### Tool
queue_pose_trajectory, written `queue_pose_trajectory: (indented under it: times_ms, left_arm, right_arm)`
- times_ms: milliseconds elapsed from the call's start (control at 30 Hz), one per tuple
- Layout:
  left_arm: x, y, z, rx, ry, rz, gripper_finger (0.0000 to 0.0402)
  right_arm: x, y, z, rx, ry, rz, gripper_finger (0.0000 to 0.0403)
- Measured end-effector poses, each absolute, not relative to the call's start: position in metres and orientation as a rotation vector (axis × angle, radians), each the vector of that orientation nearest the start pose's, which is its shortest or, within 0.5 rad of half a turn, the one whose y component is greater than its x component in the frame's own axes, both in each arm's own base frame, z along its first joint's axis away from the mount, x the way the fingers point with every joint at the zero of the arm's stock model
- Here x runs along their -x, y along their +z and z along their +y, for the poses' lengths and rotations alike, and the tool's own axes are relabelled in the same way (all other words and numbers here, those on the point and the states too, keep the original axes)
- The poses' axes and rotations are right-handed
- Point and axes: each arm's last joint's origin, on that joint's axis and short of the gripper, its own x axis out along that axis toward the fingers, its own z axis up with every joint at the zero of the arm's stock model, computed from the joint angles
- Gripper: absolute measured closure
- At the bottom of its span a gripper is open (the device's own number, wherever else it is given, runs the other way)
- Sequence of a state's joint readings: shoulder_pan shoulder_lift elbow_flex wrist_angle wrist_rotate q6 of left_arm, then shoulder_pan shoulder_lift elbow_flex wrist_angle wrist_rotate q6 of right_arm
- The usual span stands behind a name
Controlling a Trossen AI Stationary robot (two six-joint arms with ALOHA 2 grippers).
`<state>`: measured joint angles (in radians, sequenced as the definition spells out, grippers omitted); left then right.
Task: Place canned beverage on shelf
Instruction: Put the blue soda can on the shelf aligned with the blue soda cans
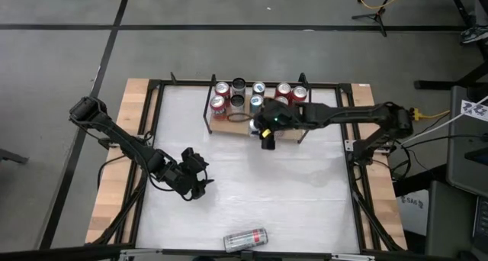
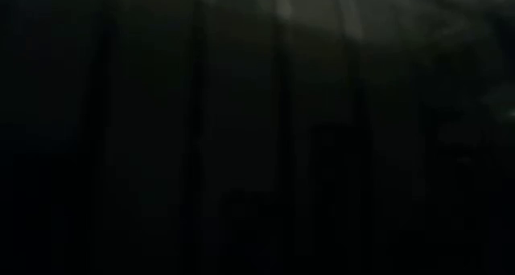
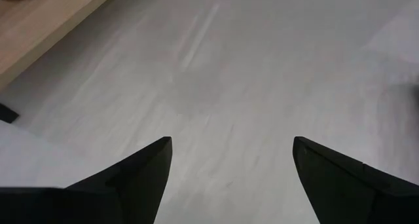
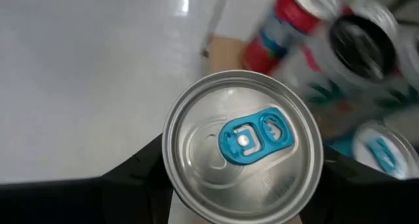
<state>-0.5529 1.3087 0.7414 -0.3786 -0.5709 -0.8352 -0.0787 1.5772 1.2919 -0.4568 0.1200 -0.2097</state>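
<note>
My right gripper [image 4: 242,168] is shut on a silver can with a blue tab [image 4: 242,145]. In the high view it [image 1: 266,137] hovers at the near edge of the shelf [image 1: 231,127], a small wooden board with black rod brackets. Several cans [image 1: 259,97] stand upright on the board. Another can [image 1: 245,239] lies on its side near the table's front edge. My left gripper [image 1: 200,181] waits open over the table's left half, nothing between its fingers [image 3: 141,171]. The low view is dark. My right gripper pinches the can's upper wall just under the rim [image 4: 175,201] between its two fingers [image 4: 137,171], one on each side. The fingers slant down from the table's right. The can stands upright in the hold, top up; its own body hides its base.
The shelf's cans [image 4: 340,54] crowd the board close beyond the held can. A bare strip of board [image 4: 226,54] shows at the shelf's left front. The white tabletop [image 1: 252,192] lies bare between the arms. A black frame [image 1: 156,93] rims the table.
</note>
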Motion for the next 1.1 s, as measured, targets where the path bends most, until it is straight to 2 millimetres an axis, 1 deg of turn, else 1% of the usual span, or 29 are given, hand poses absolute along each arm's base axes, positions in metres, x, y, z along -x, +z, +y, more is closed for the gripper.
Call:
queue_pose_trajectory:
  times_ms: [133, 267, 433, 600, 800, 867, 1000, 1100]
  left_arm:
    - [-0.216, 0.203, -0.115, 0.287, 0.337, 0.719, 0.0092]
    - [-0.216, 0.203, -0.115, 0.282, 0.337, 0.719, 0.0092]
    - [-0.216, 0.203, -0.115, 0.275, 0.346, 0.711, 0.0092]
    - [-0.216, 0.203, -0.115, 0.274, 0.346, 0.712, 0.0092]
    - [-0.216, 0.203, -0.115, 0.274, 0.346, 0.712, 0.0092]
    - [-0.216, 0.203, -0.115, 0.274, 0.346, 0.712, 0.0092]
    - [-0.216, 0.203, -0.115, 0.273, 0.346, 0.712, 0.0092]
    - [-0.216, 0.203, -0.115, 0.274, 0.346, 0.711, 0.0092]
  right_arm:
    - [-0.339, 0.289, -0.051, 0.185, -0.168, 0.798, 0.018]
    - [-0.336, 0.29, -0.071, 0.119, -0.193, 0.78, 0.018]
    - [-0.334, 0.289, -0.084, 0.061, -0.177, 0.773, 0.018]
    - [-0.338, 0.281, -0.086, 0.049, -0.162, 0.792, 0.018]
    - [-0.337, 0.257, -0.085, 0.046, -0.163, 0.781, 0.018]
    - [-0.336, 0.251, -0.085, 0.04, -0.168, 0.784, 0.018]
    - [-0.335, 0.245, -0.085, 0.049, -0.17, 0.771, 0.018]
    - [-0.336, 0.245, -0.085, 0.052, -0.171, 0.758, 0.018]
